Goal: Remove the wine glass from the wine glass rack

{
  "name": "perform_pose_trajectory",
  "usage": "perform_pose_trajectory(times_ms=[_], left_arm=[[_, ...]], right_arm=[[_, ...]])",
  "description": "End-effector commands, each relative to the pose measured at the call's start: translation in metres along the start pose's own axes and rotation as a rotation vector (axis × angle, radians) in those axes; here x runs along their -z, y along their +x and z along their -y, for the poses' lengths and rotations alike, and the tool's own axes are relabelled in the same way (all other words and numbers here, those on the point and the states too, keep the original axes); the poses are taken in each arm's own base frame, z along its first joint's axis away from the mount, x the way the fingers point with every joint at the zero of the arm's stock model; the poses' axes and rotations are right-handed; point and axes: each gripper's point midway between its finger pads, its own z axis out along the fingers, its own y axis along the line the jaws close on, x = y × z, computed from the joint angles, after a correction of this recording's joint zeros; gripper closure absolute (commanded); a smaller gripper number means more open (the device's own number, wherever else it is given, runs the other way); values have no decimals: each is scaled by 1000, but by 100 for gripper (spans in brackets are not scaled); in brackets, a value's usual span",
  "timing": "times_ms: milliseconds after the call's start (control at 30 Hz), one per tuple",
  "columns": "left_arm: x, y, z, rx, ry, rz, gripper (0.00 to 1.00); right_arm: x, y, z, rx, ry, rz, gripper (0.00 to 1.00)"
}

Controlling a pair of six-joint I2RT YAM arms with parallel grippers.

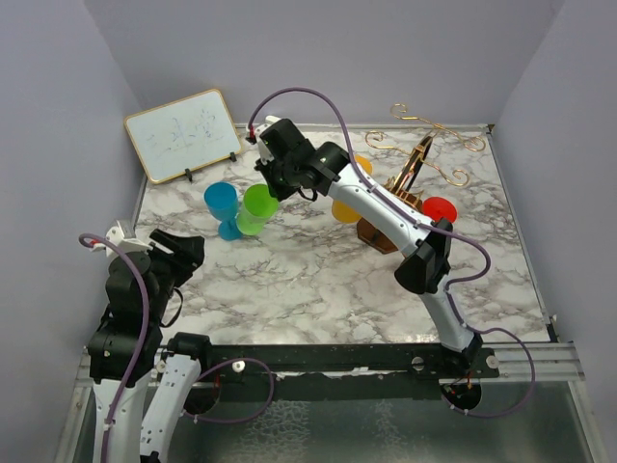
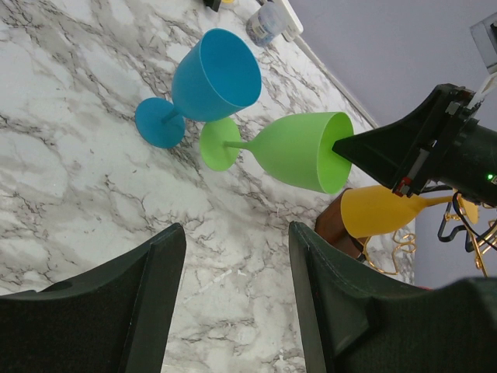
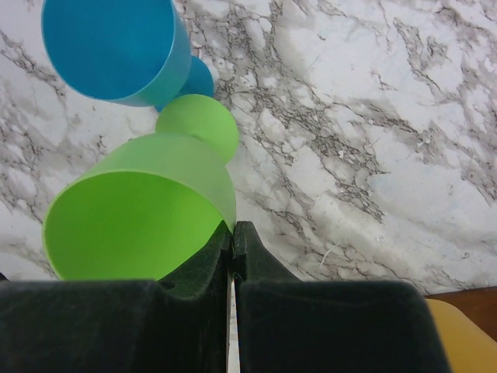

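Down at the near edge, the left gripper (image 1: 183, 253) hangs high over the marble table (image 1: 318, 280) with its jaws part open and nothing between them. Farther out, the right gripper (image 1: 268, 183) reaches across to the left side of the table, its jaws pinched onto the rim of the green wine glass (image 1: 256, 209). That glass is off the stand, its foot right beside the foot of a blue glass (image 1: 222, 203); I cannot tell whether the green foot rests on the marble. The wine glass rack (image 1: 424, 159) stands well apart at the far right, with a yellow glass (image 1: 345, 210) and a red glass (image 1: 440, 208) at it. A small whiteboard (image 1: 183, 133) leans at the far left corner.
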Motion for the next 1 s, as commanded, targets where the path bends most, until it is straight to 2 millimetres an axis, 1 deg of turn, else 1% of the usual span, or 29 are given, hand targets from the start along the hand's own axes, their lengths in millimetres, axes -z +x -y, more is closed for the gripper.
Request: perform_pose_trajectory(times_ms=[0, 200, 433, 567, 700, 733, 767, 867, 967], left_arm=[[-3, 1, -5, -34, -25, -6, 42], [-4, 2, -5, -36, -23, -10, 42], [-3, 2, -7, -40, -30, -6, 42], [-3, 1, -7, -43, -29, -6, 42], [-3, 1, -6, -43, -26, -7, 42], [-3, 2, -6, -43, -26, -9, 42], [-4, 2, -6, -42, -26, -9, 42], [-4, 2, -6, -42, -25, -11, 42], [-3, 3, -6, -40, -22, -15, 42]], right_arm=[[-3, -7, 16, -16, 80, 24, 99], [-15, -3, 23, -10, 100, 10, 99], [-34, 6, 23, -12, 96, -10, 99], [-41, 8, 23, -13, 98, -9, 99], [-45, 5, 21, -12, 87, 5, 97], [-45, 4, 21, -10, 84, 11, 95], [-45, 2, 21, -11, 85, 18, 91], [-42, -3, 21, -10, 82, 39, 74], [-36, -8, 19, -8, 70, 60, 70]])
